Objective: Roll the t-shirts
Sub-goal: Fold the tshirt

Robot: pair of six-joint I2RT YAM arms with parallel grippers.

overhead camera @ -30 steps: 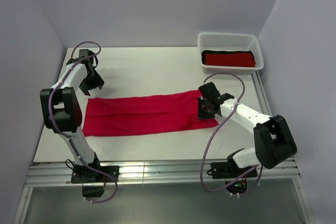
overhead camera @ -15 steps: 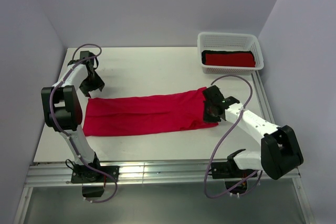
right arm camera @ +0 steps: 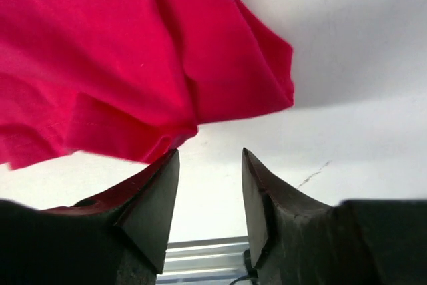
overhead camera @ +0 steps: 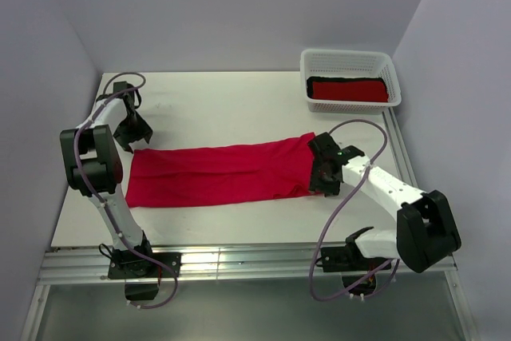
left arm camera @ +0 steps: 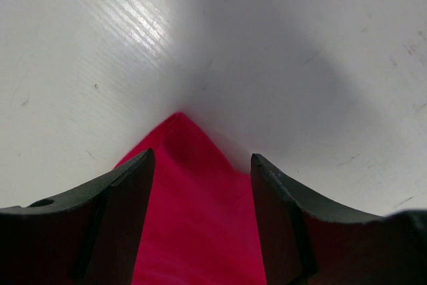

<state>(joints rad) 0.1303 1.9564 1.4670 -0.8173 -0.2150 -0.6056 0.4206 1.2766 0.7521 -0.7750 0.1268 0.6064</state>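
White basket [overhead camera: 349,59] far right (black cloth [overhead camera: 311,85] inside).

I'm running this from afar, and the place reads as a lab test cell, not a home. The white table [overhead camera: 239,101] is boxed in by plain pale walls [overhead camera: 239,13] behind it and on both sides, like a booth. An aluminium rail [overhead camera: 255,261] runs along its near edge, where the left arm [overhead camera: 92,161] and right arm [overhead camera: 387,189] are bolted, cables [overhead camera: 320,237] looping off them. The only household things are a t-shirt [overhead camera: 215,173] on the table and a basket [overhead camera: 349,60] at its far right corner.
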